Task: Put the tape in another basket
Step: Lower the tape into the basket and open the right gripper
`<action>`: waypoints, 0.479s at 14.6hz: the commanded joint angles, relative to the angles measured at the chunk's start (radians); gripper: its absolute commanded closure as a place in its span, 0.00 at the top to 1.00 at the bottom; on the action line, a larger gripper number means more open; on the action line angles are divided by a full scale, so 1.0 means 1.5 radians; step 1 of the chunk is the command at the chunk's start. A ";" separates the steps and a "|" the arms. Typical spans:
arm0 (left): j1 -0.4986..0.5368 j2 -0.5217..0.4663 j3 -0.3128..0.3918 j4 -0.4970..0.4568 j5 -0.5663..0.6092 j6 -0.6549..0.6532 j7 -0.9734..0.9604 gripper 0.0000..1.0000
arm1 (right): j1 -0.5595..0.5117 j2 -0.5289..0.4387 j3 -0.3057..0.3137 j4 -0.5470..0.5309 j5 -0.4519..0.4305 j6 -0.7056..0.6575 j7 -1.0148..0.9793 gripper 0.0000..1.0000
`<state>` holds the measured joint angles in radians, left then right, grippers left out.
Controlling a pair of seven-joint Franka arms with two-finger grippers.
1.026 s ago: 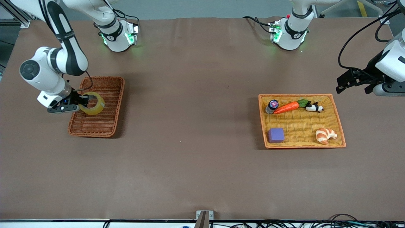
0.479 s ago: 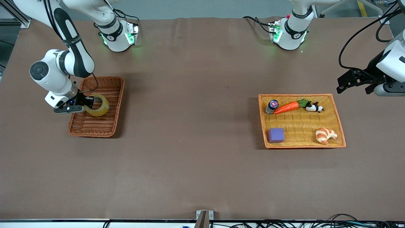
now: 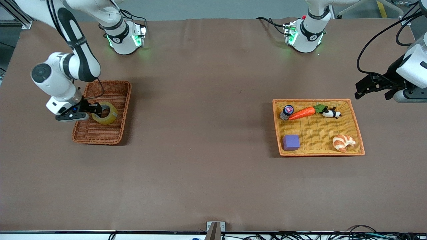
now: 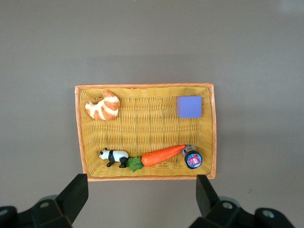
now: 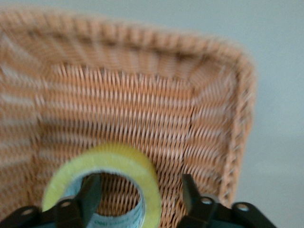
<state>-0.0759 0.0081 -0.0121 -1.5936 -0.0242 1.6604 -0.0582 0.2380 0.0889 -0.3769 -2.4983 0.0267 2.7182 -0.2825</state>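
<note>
Front view shows the tape (image 3: pixel 105 113) dropped lower into the basket (image 3: pixel 110 87) at nine o'clock — right gripper (image 3: pixel 95 109) has spread, one finger through the ring, letting go; left gripper (image 3: pixel 370 87) waits open at three o'clock.

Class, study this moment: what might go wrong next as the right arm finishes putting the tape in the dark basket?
1. The right gripper has its jaws open, one inside the ring of the tape. Lifting off askew might hook the tape and drag it out of the basket.
2. The tape looks flat rather than tilted, so it is unlikely to roll or topple once freed.
The left gripper waits, open, over the table near the yellow basket.
</note>
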 commanded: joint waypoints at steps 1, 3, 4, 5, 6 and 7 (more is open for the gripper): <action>0.000 0.006 0.002 0.011 -0.003 0.001 0.005 1.00 | -0.038 -0.082 0.006 0.055 0.007 -0.079 -0.008 1.00; 0.000 0.010 0.002 0.011 -0.003 0.004 0.005 1.00 | -0.062 -0.075 0.022 0.210 0.001 -0.265 -0.008 1.00; 0.000 0.010 0.002 0.012 -0.003 0.005 0.005 1.00 | -0.067 -0.066 0.026 0.278 0.001 -0.350 -0.001 1.00; 0.000 0.011 0.002 0.012 -0.003 0.005 0.005 1.00 | -0.076 -0.056 0.037 0.343 0.001 -0.398 0.002 1.00; 0.000 0.011 0.002 0.012 -0.003 0.005 0.005 1.00 | -0.098 -0.055 0.056 0.381 0.001 -0.415 0.024 1.00; 0.000 0.011 0.002 0.012 -0.003 0.005 0.005 1.00 | -0.131 -0.055 0.091 0.410 0.001 -0.433 0.062 1.00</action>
<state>-0.0758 0.0158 -0.0118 -1.5936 -0.0242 1.6657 -0.0582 0.1266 -0.0371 -0.3290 -1.9988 0.0254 2.1293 -0.2605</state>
